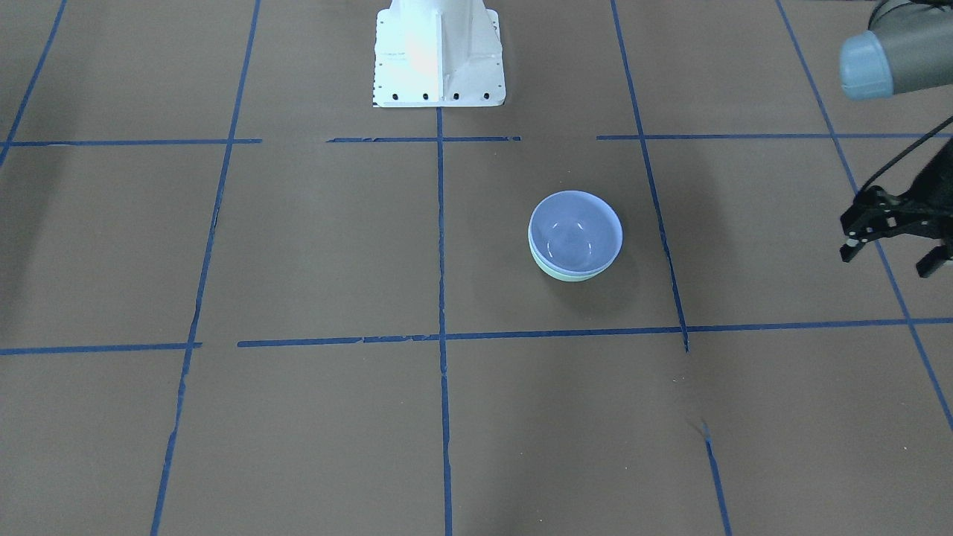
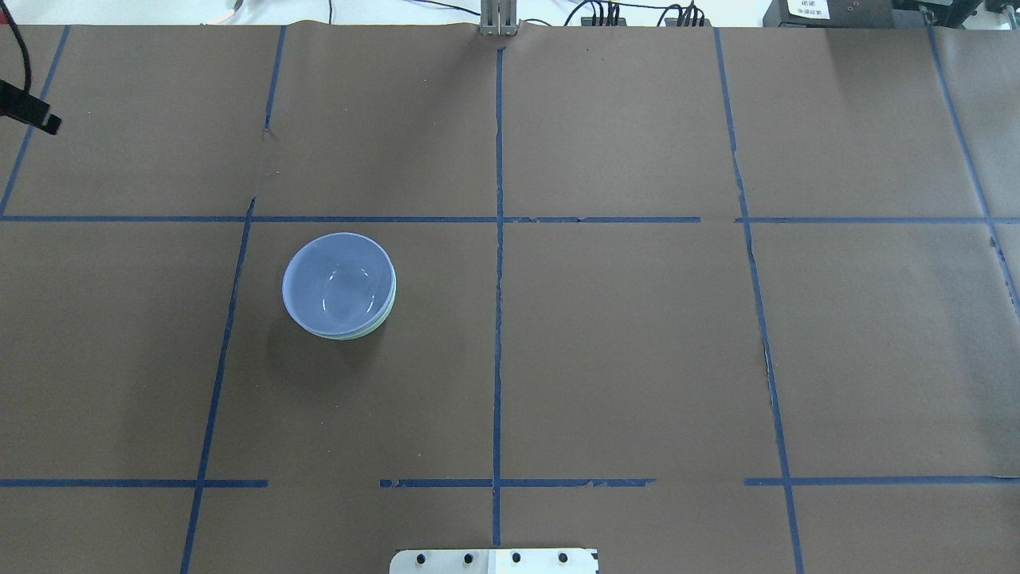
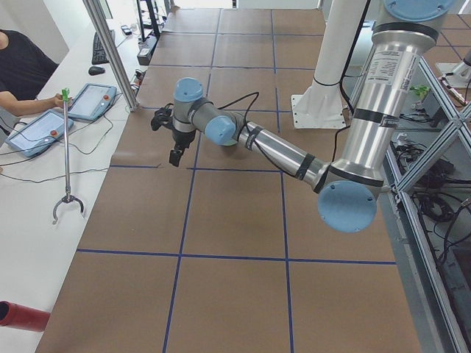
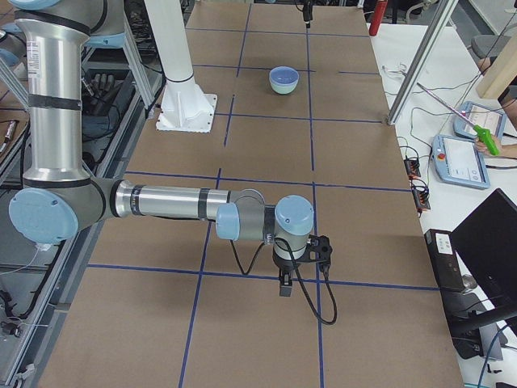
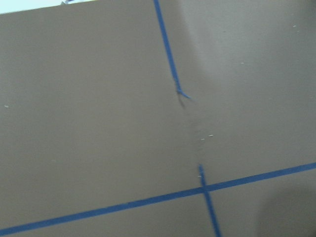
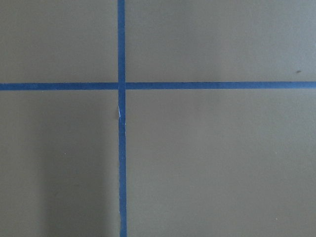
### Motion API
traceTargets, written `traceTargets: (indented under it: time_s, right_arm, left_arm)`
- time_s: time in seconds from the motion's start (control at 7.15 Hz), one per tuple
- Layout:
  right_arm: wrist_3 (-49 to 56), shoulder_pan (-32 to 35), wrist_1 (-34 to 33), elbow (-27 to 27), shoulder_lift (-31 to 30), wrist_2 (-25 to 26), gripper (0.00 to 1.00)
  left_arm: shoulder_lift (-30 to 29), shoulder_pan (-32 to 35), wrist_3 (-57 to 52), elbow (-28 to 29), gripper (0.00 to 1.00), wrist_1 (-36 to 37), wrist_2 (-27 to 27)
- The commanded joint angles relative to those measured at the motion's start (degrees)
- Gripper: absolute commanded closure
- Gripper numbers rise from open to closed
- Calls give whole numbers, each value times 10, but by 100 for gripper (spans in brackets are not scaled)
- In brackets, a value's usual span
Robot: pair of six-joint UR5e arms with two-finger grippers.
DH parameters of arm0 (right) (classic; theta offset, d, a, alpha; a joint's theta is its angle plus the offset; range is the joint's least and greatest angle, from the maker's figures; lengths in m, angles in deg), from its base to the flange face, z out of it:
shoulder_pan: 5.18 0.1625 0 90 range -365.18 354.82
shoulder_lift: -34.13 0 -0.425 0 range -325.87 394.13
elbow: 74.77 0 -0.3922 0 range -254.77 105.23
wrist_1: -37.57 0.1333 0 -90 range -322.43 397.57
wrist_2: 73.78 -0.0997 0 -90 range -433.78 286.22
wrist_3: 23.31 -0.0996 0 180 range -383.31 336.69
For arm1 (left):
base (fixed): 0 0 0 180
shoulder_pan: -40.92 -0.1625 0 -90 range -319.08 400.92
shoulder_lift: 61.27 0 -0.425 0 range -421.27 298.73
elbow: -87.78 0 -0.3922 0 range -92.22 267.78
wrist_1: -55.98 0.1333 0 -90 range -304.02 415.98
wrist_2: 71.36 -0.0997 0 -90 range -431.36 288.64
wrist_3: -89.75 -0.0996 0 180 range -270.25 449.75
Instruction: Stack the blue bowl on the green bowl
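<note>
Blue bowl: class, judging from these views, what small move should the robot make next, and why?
Probably no further grasp; just draw the left hand away to rest. The blue bowl already sits upright, nested in the green bowl, and the left hand is open, off to the side, touching neither.

Gridding brown paper (image 2: 621, 343) with blue tape (image 2: 498, 319). Standing on it, a white pedestal (image 1: 439, 56). Lying on the side bench (image 3: 29, 220), tablets (image 3: 92, 101), a grabber (image 3: 66, 158), a red tube (image 3: 18, 315).

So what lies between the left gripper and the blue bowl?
Only bare table and one tape line separate left gripper from blue bowl, per the front-facing view.
</note>
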Motion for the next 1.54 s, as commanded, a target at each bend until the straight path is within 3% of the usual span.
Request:
traceTargets:
  time_s: [0.0, 0.28, 0.42, 0.7, 1.4]
  right_arm:
    - [0, 0, 0, 0, 0, -1, 0]
    - [0, 0, 0, 0, 0, 0, 0]
    - [0, 0, 0, 0, 0, 0, 0]
    - [0, 0, 0, 0, 0, 0, 0]
    - [0, 0, -1, 0, 0, 0, 0]
  left_arm:
    - [33, 85, -115, 63, 0, 24, 37]
    - [48, 161, -138, 80, 0, 120, 38]
    - [89, 184, -193, 78, 0, 134, 40]
    - [139, 184, -206, 81, 0, 124, 71]
    - [138, 184, -203, 85, 0, 123, 73]
